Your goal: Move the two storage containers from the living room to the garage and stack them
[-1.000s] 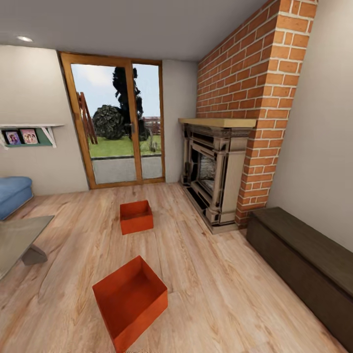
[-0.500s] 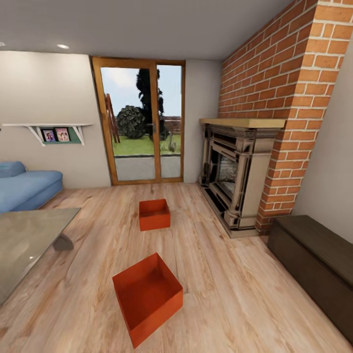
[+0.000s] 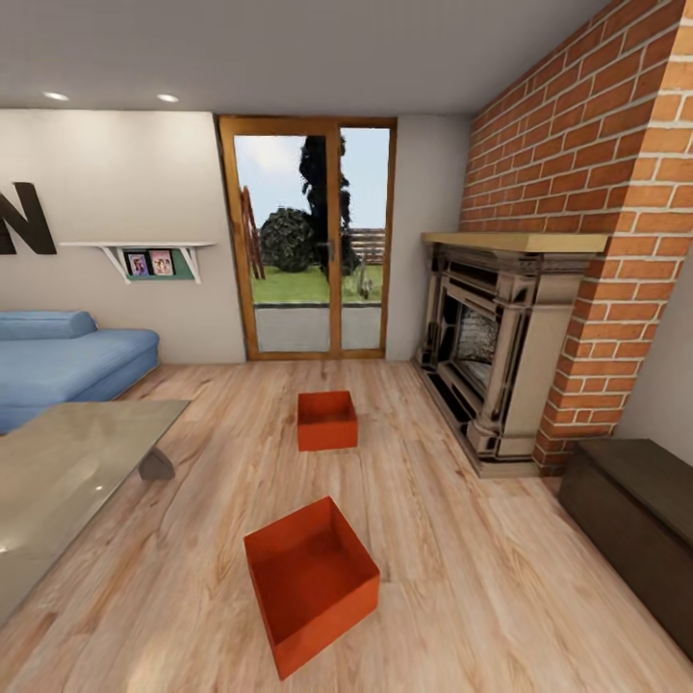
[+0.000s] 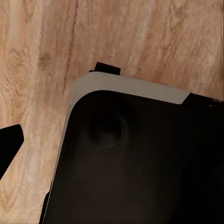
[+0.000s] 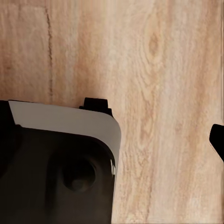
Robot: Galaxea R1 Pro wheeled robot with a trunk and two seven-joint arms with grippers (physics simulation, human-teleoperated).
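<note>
Here, in the living room, the two storage containers are being viewed from the head camera: the nearer container [image 3: 310,579] is lying empty on the wood plank floor [image 3: 462,539], turned at an angle; the farther container [image 3: 326,420] is sitting squarely beyond it, well apart, toward the glass doors [image 3: 313,241]; a glass table [image 3: 58,472] is standing to the left and a brick fireplace [image 3: 500,356] to the right. In both wrist views the robot's dark base is being shown over planks; how far either end effector is open cannot be told, and nothing is seen held. By judgement, the nearer container is being approached; the base is best being squared to its walls before any reach is being made.
</note>
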